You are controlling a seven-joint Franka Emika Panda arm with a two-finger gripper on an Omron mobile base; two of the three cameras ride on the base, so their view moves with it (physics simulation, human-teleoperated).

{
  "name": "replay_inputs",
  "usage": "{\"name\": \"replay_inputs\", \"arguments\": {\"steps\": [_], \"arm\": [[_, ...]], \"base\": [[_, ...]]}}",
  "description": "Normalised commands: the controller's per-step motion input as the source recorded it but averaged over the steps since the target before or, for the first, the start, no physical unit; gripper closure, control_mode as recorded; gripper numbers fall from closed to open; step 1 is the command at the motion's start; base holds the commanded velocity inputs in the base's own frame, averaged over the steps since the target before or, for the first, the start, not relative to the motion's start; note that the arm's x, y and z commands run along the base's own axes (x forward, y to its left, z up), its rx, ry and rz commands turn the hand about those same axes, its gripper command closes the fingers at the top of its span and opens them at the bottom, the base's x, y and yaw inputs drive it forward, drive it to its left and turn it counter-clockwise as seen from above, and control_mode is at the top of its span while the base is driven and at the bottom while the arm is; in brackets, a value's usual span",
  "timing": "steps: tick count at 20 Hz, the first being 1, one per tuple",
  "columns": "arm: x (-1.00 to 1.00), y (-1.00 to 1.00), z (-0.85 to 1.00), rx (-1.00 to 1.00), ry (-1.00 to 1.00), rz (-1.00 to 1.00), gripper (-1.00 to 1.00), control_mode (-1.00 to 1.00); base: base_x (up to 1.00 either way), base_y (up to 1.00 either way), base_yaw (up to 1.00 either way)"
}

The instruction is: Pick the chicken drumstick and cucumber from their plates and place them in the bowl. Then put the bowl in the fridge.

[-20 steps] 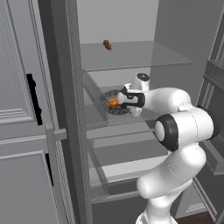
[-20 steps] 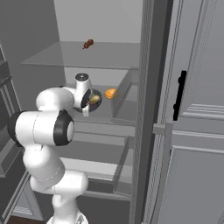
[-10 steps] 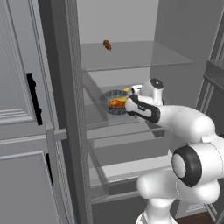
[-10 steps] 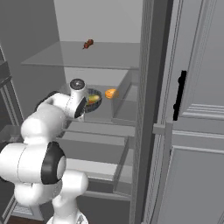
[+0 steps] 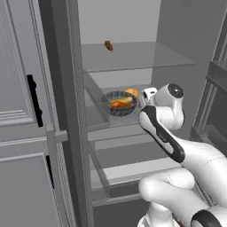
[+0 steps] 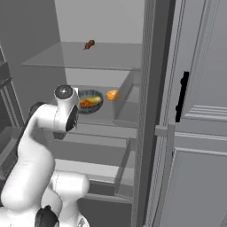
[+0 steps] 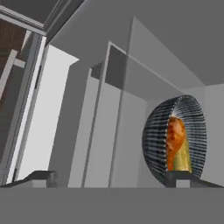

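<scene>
Pulled back from the bowl (image 5: 120,103), the gripper (image 7: 109,177) had its jaws wide and empty; the bowl sat on the fridge (image 5: 133,57) shelf, holding the drumstick (image 7: 176,133) and cucumber (image 7: 184,158). Task looked essentially done.

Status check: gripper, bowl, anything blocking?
Gripper open, empty. Bowl on fridge shelf, drumstick and cucumber inside. Orange fruit beside it, nothing blocking.
</scene>
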Motion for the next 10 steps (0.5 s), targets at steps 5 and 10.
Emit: {"name": "replay_inputs", "arguments": {"steps": [5,10], "arm": [[-1.00,0.00,0.00,0.08,0.00,-0.37,-1.00,-1.00],[-1.00,0.00,0.00,0.18,0.00,-0.49,-1.00,-1.00]], "base": [[0.00,0.00,0.00],[0.00,0.00,0.00]]}}
